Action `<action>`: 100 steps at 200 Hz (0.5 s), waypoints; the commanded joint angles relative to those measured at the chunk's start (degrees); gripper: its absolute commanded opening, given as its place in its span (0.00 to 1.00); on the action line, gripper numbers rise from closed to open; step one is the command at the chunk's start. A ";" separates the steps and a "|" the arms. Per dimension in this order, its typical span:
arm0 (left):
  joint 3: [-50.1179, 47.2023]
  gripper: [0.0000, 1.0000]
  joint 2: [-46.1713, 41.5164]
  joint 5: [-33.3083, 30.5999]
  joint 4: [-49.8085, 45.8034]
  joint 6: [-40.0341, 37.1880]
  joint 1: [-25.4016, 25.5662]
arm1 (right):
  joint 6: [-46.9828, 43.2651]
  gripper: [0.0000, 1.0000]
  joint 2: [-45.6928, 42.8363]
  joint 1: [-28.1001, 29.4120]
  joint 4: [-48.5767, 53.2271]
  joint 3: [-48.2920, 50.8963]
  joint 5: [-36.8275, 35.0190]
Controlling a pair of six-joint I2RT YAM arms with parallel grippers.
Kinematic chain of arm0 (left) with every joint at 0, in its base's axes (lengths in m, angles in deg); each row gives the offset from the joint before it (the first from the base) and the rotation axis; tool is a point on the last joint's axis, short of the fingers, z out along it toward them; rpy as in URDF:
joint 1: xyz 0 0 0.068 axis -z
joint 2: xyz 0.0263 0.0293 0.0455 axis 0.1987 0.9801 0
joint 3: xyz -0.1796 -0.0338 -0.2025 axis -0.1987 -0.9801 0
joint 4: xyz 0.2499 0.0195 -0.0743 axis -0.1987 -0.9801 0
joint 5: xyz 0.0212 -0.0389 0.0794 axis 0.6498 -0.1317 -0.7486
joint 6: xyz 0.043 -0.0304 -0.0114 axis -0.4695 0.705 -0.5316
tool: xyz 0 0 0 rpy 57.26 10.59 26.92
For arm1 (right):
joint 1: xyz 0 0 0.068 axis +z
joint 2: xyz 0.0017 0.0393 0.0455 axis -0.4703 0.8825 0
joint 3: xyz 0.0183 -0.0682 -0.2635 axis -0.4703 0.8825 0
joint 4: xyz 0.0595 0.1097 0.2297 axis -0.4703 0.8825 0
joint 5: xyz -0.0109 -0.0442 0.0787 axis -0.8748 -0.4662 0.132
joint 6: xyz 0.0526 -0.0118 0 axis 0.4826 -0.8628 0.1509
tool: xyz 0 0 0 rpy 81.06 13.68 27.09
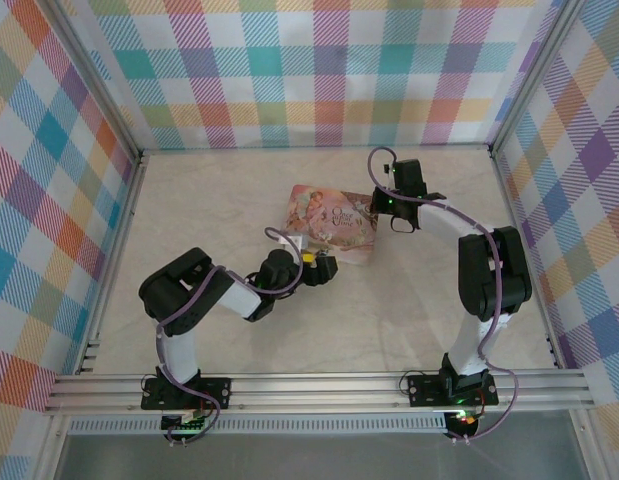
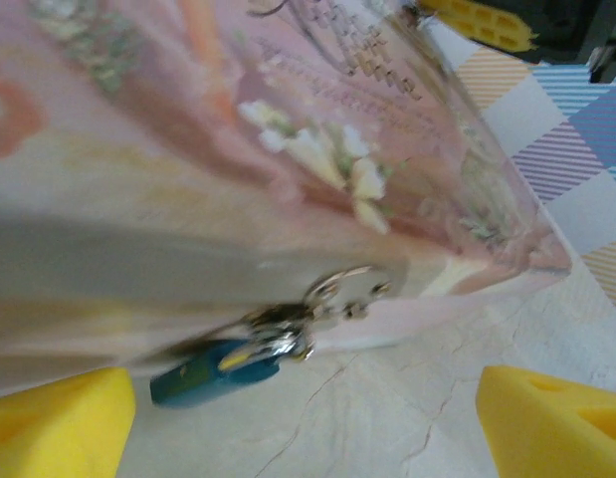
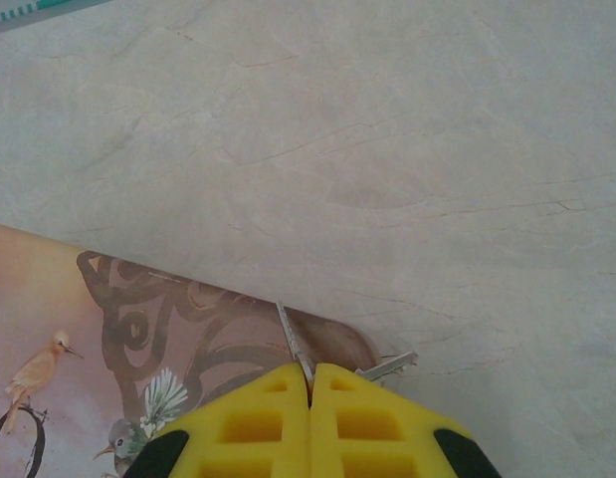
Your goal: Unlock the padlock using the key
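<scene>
On the marbled table (image 1: 239, 190), bent left arm's jaws gape near the padlock (image 2: 213, 370); right jaws pinch the keys (image 3: 293, 341).

One pink tin (image 1: 334, 222), one padlock (image 2: 213, 370), two keys (image 3: 294, 344), two claws: left claw (image 2: 303, 428), right claw (image 3: 309, 386).

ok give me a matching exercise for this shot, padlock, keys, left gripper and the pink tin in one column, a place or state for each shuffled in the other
Things:
1. padlock
2. keys
3. left gripper
4. pink picture tin

Places or states:
a. lying flat on the table, picture side up
b. open, yellow fingers wide apart
c. nipped in the shut right gripper
d. blue, close against the tin's side wall

Pairs: 1-d, 2-c, 3-b, 4-a
</scene>
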 commanded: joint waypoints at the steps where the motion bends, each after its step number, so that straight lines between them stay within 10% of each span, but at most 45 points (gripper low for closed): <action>1: 3.05 0.89 1.88 -1.60 -1.28 -2.67 1.33 | -0.21 0.00 -1.72 0.77 0.20 0.92 1.16; 100: 5.91 0.80 7.03 8.28 6.89 0.02 0.29 | -0.23 0.00 -2.69 1.04 -0.24 2.25 0.76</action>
